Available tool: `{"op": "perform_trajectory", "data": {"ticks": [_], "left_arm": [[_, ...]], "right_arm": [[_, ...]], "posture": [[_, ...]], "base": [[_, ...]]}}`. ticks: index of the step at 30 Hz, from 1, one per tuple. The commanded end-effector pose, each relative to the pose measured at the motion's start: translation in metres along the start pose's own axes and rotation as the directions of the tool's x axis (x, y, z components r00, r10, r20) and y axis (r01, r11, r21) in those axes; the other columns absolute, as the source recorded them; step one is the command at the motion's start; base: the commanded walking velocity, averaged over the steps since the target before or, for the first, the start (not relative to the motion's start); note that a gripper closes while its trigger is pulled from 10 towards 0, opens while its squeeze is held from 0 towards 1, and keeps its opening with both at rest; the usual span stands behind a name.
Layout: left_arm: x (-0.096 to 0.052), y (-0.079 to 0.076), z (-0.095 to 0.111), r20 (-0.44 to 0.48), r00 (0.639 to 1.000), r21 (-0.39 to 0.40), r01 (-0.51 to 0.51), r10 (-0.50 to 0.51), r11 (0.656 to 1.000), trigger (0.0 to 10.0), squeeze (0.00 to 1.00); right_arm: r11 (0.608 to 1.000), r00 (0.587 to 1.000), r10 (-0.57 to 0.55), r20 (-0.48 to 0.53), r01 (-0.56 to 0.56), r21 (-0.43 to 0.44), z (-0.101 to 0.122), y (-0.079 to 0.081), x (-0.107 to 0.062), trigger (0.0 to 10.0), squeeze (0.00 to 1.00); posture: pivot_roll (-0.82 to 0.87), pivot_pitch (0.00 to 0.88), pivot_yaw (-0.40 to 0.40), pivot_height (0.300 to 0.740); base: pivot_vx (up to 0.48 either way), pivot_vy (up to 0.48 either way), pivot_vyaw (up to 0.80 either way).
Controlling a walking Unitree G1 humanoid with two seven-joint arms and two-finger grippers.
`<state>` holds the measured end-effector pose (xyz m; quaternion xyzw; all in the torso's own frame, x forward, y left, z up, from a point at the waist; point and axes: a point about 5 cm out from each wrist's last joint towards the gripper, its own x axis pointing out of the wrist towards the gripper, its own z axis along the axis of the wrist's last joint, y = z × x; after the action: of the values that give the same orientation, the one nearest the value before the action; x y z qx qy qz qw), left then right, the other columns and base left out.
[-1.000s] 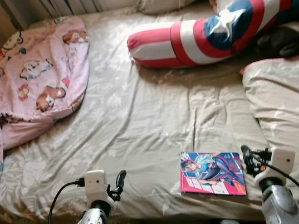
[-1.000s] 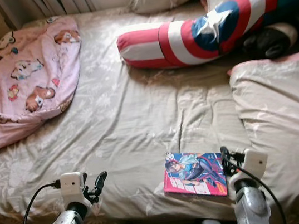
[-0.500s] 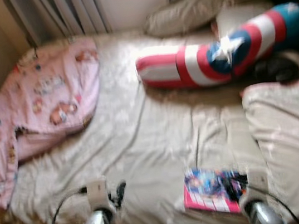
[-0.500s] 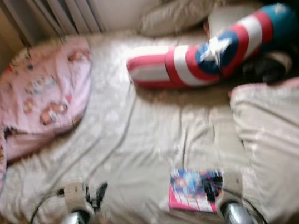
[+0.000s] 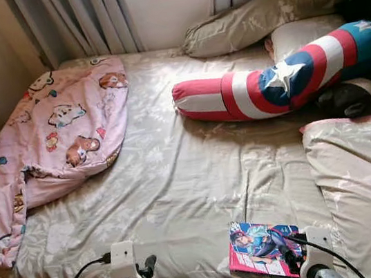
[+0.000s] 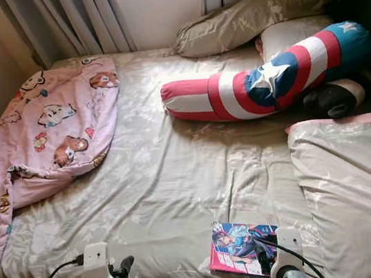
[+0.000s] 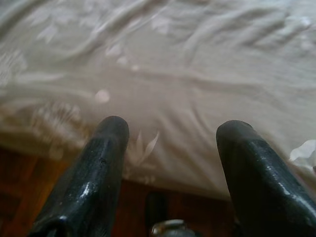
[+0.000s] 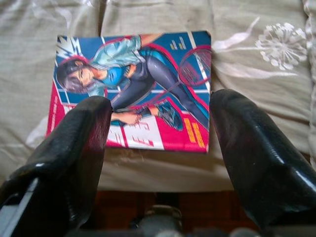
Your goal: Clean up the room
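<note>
A comic book (image 5: pixel 261 248) with a blue and pink cover lies flat on the beige bedsheet (image 5: pixel 178 182), near the bed's front edge. My right gripper (image 5: pixel 291 260) is open and hovers at the book's near right corner. In the right wrist view the book (image 8: pixel 133 74) lies just beyond the spread fingers (image 8: pixel 84 128), and nothing is held. My left gripper (image 5: pixel 148 269) is open over the sheet at the front edge, left of the book. The left wrist view shows its fingertips (image 7: pixel 112 129) above bare sheet (image 7: pixel 163 74).
A pink cartoon blanket (image 5: pixel 51 131) lies crumpled at the left. A red, white and blue star bolster (image 5: pixel 261 85) and beige pillows (image 5: pixel 264 12) lie at the head. A folded beige duvet (image 5: pixel 366 182) covers the right side. Wooden floor (image 7: pixel 29 207) shows below the bed edge.
The camera has tilted up, bringing curtains and pillows into view. My right gripper now overlaps the book's near right corner, where it stood beside it before. The left gripper has also moved a little.
</note>
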<state>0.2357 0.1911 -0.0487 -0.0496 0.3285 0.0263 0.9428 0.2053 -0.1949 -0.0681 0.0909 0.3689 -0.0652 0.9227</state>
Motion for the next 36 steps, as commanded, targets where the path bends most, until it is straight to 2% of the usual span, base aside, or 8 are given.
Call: {"op": "perform_trajectory", "data": {"ticks": [1, 10, 12, 13, 16, 23, 28, 36], "left_arm": [[-0.004, 0.007, -0.012, -0.048, 0.998, 0.001, -0.026, 0.026, 1.0, 10.0, 0.0], [-0.007, 0.005, -0.023, -0.097, 0.995, 0.038, -0.013, 0.017, 0.999, 10.0, 0.0], [-0.008, 0.006, -0.027, -0.113, 0.994, 0.043, -0.011, 0.016, 0.999, 10.0, 0.0], [-0.009, 0.007, -0.028, -0.118, 0.993, 0.054, -0.012, 0.018, 0.998, 10.0, 0.0], [-0.011, 0.008, -0.034, -0.142, 0.989, 0.069, -0.016, 0.025, 0.998, 10.0, 0.0], [-0.013, 0.009, -0.038, -0.153, 0.988, 0.086, -0.019, 0.032, 0.996, 10.0, 0.0], [-0.013, 0.009, -0.039, -0.156, 0.987, 0.088, -0.018, 0.032, 0.996, 10.0, 0.0], [-0.012, 0.01, -0.037, -0.153, 0.988, 0.087, -0.025, 0.038, 0.996, 10.0, 0.0]], "right_arm": [[1.0, 0.999, 0.003, -0.044, -0.004, -0.022, -0.011, -0.003, -0.003, 10.0, 0.0], [0.998, 0.992, -0.047, -0.12, 0.041, -0.05, -0.032, -0.023, -0.013, 10.0, 0.0], [0.994, 0.993, -0.04, -0.108, 0.028, -0.105, -0.032, -0.024, -0.014, 10.0, 0.0], [0.993, 0.993, -0.046, -0.106, 0.033, -0.114, -0.029, -0.031, -0.015, 10.0, 0.0], [0.996, 0.99, -0.085, -0.108, 0.08, -0.05, -0.02, -0.053, -0.017, 10.0, 0.0], [0.992, 0.987, -0.123, -0.101, 0.121, -0.018, -0.014, -0.073, -0.021, 10.0, 0.0], [0.995, 0.99, -0.102, -0.095, 0.099, -0.033, -0.013, -0.063, -0.017, 10.0, 0.0], [0.995, 0.991, -0.1, -0.084, 0.098, -0.023, -0.011, -0.06, -0.016, 10.0, 0.0]], "posture": [[0.03, 0.0, 0.036, 0.74], [0.03, 0.0, 0.033, 0.74], [0.03, 0.0, 0.036, 0.74], [0.03, 0.0, 0.038, 0.74], [0.03, 0.0, 0.043, 0.74], [0.03, 0.0, 0.045, 0.74], [0.03, 0.0, 0.045, 0.74], [0.03, 0.0, 0.042, 0.74]], "base": [[0.0, 0.0, 0.0], [0.0, 0.0, 0.05], [0.0, 0.0, 0.8], [0.0, 0.0, 0.8], [0.0, 0.381, 0.53], [0.0, 0.48, 0.0], [0.0, 0.48, 0.0], [0.0, 0.48, 0.0]]}}
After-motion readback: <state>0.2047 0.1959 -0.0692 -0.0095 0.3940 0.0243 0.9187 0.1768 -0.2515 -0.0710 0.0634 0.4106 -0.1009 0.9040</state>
